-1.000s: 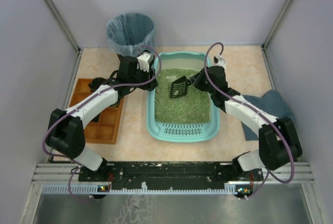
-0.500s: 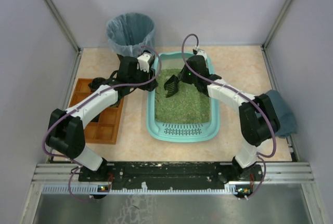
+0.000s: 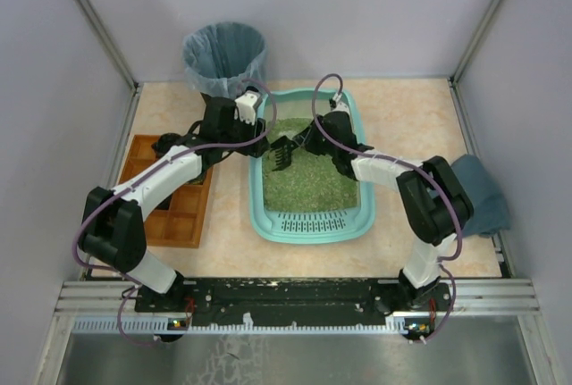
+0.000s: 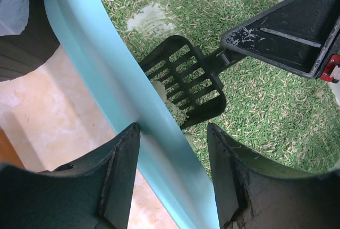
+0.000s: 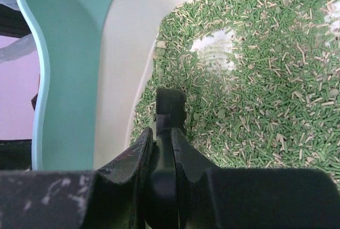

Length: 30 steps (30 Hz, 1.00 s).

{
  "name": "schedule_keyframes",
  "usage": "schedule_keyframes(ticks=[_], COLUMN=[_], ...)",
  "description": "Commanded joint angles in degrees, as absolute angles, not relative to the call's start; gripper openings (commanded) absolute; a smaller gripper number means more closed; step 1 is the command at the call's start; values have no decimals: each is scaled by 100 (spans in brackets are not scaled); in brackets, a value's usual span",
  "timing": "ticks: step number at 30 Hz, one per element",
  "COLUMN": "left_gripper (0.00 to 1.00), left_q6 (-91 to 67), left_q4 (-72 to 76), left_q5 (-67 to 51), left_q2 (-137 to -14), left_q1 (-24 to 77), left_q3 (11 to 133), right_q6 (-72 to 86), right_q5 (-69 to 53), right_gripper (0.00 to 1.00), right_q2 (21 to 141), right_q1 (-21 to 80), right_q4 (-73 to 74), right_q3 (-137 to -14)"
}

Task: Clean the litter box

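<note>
The teal litter box point(image 3: 313, 222) with green litter sits mid-table. My left gripper point(image 3: 253, 126) straddles its left rim point(image 4: 106, 80), one finger outside and one inside, part open. My right gripper point(image 3: 308, 141) is shut on the handle of a black slotted scoop point(image 3: 284, 153). The scoop point(image 4: 183, 85) lies low over the litter against the box's left inner wall, with pale clumps in it. In the right wrist view the scoop handle point(image 5: 170, 107) runs out from between my right gripper's fingers point(image 5: 163, 130), beside the box wall point(image 5: 69, 53).
A black bin with a blue-grey bag point(image 3: 224, 53) stands behind the box's left corner. A brown wooden compartment tray point(image 3: 174, 193) lies to the left under my left arm. A blue-grey cloth point(image 3: 478, 193) lies at the right. Booth walls close in both sides.
My right arm has swung the scoop leftward across the litter to the box's left wall, near my left gripper. My left arm has not moved.
</note>
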State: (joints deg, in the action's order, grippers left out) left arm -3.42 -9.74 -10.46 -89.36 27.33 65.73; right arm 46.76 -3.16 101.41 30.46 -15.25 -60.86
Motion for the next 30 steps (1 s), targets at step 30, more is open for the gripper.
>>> schedule_keyframes(ticks=[30], left_gripper=[69], left_q6=[-531], left_q4=[-73], left_q5=[-191], left_q2=[-7667], left_q1=[2738], left_q3=[5775], right_q6=[6715], right_q5=[-731], right_gripper=[0], right_q2=[7649], right_q1=[2281], right_q4=[-3365], right_q3=[-3486])
